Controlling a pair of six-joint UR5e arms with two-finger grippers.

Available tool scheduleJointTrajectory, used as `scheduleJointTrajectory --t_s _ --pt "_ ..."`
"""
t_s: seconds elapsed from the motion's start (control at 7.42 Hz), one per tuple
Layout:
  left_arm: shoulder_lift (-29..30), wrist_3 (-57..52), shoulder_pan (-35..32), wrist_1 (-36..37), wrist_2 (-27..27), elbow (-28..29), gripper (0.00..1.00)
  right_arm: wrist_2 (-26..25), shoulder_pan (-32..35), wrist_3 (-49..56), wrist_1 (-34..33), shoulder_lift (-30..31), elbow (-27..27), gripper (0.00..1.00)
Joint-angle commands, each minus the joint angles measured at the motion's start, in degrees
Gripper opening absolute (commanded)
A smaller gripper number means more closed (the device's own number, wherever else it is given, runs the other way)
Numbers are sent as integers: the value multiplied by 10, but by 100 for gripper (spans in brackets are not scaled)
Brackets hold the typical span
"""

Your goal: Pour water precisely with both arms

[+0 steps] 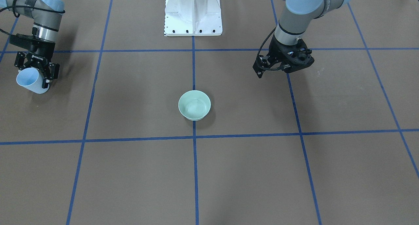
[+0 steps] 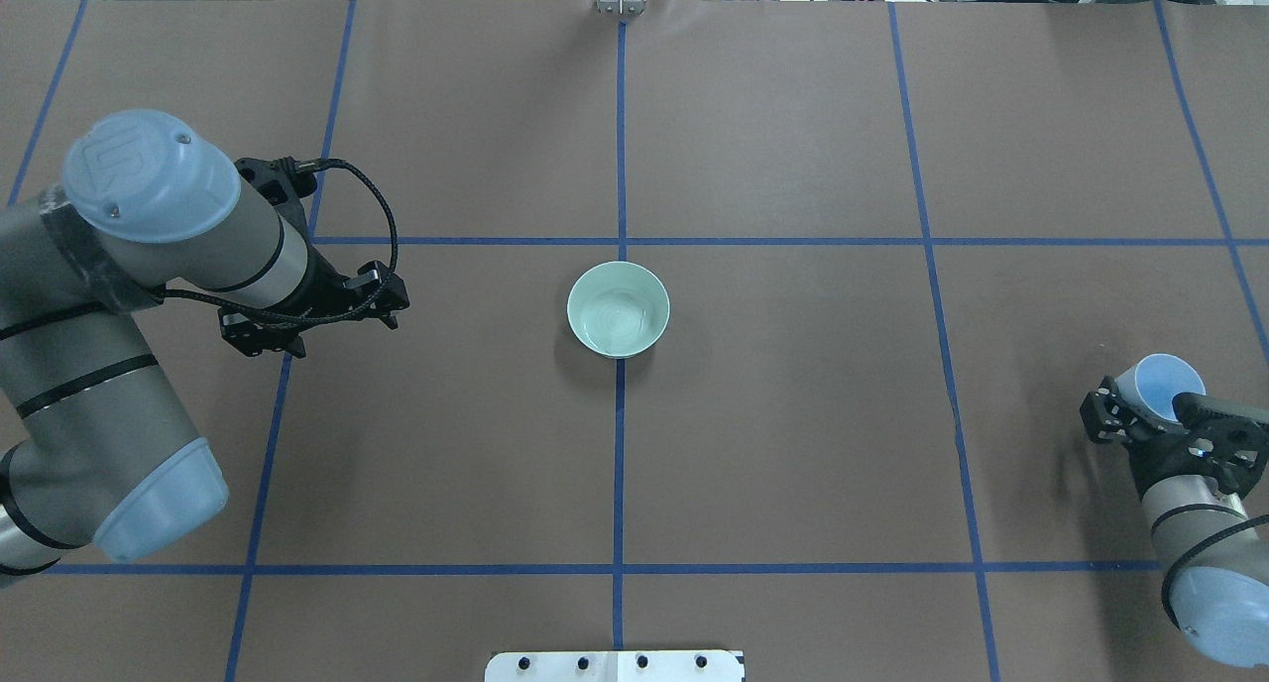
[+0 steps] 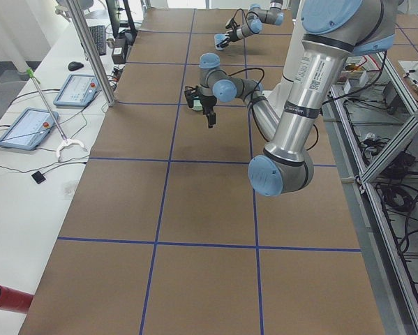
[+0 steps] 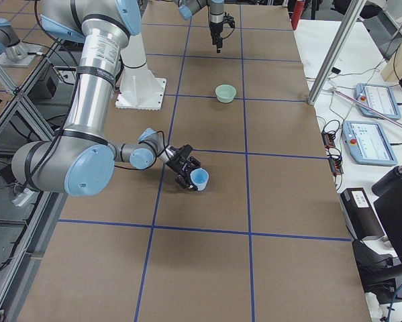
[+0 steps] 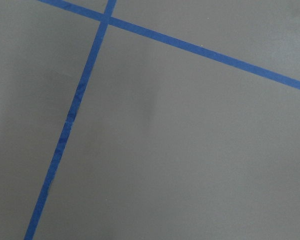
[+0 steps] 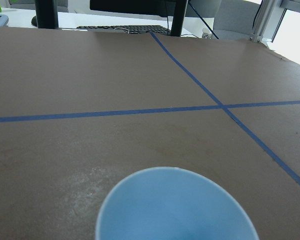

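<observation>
A pale green bowl stands at the table's middle on a blue tape line. No water shows on its inside. My right gripper is open around a light blue cup. The cup stands upright on the table, far to the bowl's right. I see no water in the cup. My left gripper is empty with its jaws wide open, to the bowl's left.
The white bolted pedestal stands at the robot's side of the table. Blue tape lines grid the brown table. A bench with control tablets and an aluminium post runs along the far edge.
</observation>
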State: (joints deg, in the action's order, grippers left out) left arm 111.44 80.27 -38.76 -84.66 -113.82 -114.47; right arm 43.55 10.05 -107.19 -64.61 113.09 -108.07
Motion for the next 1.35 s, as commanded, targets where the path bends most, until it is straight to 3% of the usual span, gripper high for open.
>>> scheduleJointTrajectory --t_s 0.0,0.13,0.4,0.54,0.81,1.08,1.21 --pt "1 15 3 -1 0 0 100 1 10 8 1 -2 1 85" --pt "4 16 11 0 0 0 100 2 13 8 1 -2 1 71" --pt "6 17 14 0 0 1 100 4 23 27 4 -3 1 17" --pt "6 17 14 0 0 1 100 4 28 33 4 -10 1 0" --pt "9 24 15 0 0 1 100 6 58 84 14 -36 -5 0" --pt "10 24 15 0 0 0 100 41 101 205 129 -42 -13 0" --pt "11 24 14 -1 0 -2 100 61 126 237 136 -54 -23 0"
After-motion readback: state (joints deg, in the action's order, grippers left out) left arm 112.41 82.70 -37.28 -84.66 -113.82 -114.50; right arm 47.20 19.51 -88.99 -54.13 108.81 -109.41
